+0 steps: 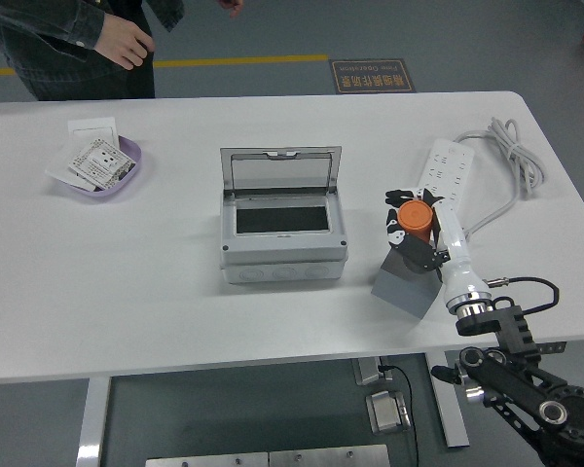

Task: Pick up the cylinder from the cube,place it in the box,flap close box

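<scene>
An orange cylinder (pixel 415 220) is held in my right hand (pixel 413 230), whose fingers are curled around it. It sits just above the top of a grey cube (pixel 406 282) at the table's front right. A grey box (pixel 282 232) stands in the middle of the table with its clear flap lid (pixel 280 168) raised upright at the back, its dark inside showing. The cylinder is well to the right of the box. My left arm does not show.
A white power strip (pixel 442 175) with its cable (pixel 509 156) lies behind my right hand. A purple dish (pixel 105 167) with cards sits at the far left. A person stands at the table's far left, one hand (pixel 124 42) hanging by the edge.
</scene>
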Robot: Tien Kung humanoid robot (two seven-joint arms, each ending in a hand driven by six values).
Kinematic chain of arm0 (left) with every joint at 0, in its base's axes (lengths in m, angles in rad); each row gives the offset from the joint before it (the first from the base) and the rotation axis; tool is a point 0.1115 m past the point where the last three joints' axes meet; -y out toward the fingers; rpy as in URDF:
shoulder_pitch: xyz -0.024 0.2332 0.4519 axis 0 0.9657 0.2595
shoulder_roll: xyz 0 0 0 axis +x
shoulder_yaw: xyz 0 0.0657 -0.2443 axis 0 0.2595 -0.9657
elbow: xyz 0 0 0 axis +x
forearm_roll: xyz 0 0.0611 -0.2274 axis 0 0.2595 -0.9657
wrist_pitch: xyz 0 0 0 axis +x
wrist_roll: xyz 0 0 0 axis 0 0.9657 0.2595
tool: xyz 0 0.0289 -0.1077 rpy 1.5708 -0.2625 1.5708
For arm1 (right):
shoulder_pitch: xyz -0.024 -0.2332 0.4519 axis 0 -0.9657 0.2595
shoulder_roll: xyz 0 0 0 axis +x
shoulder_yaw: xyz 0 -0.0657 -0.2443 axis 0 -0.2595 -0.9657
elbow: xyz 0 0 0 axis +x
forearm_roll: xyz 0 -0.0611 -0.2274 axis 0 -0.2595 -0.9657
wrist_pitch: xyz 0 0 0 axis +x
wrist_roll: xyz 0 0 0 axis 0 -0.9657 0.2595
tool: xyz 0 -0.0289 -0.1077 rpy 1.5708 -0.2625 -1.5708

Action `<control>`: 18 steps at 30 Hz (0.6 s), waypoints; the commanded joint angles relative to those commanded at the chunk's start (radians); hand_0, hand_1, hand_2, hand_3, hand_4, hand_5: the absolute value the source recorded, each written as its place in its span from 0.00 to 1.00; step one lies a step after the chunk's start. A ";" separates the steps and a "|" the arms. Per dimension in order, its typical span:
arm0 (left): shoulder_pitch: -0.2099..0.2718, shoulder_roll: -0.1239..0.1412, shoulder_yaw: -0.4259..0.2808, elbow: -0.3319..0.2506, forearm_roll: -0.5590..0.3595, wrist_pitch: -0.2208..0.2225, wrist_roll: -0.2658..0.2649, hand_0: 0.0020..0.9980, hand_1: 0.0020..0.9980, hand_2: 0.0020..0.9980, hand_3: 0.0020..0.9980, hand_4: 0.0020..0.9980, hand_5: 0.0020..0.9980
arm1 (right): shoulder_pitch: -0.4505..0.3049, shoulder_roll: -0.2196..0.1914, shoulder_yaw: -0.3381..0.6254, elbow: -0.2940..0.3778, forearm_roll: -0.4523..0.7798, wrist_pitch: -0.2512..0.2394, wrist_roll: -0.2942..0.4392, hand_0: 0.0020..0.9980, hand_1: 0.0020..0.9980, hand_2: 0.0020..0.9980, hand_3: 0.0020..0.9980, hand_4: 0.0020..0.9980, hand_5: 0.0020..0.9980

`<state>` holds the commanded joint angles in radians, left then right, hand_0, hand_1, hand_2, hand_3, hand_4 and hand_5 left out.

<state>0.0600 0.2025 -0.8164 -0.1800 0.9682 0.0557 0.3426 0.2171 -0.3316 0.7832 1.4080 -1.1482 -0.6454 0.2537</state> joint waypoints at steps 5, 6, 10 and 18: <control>0.001 0.000 -0.007 0.000 0.009 0.000 0.002 0.60 0.63 0.56 0.58 0.49 0.31 | 0.067 0.000 -0.067 0.017 -0.105 0.000 -0.093 0.76 0.69 0.63 0.51 0.08 0.00; 0.001 0.000 -0.007 0.000 0.009 0.000 0.002 0.60 0.63 0.56 0.58 0.49 0.31 | 0.081 0.001 -0.080 0.018 -0.124 0.000 -0.109 0.76 0.69 0.63 0.51 0.08 0.00; 0.002 0.001 -0.011 0.000 0.012 0.001 0.004 0.60 0.63 0.56 0.58 0.49 0.32 | 0.156 0.013 -0.151 0.009 -0.218 0.000 -0.195 0.44 0.33 0.47 0.37 0.17 0.00; 0.003 0.005 -0.019 0.000 0.020 0.003 0.006 0.60 0.63 0.56 0.58 0.49 0.32 | 0.313 0.075 -0.283 -0.068 -0.389 0.000 -0.355 0.29 0.26 0.43 0.34 0.14 0.00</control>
<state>0.0630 0.2072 -0.8358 -0.1800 0.9879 0.0587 0.3490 0.5302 -0.2570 0.5001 1.3401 -1.5376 -0.6454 -0.1014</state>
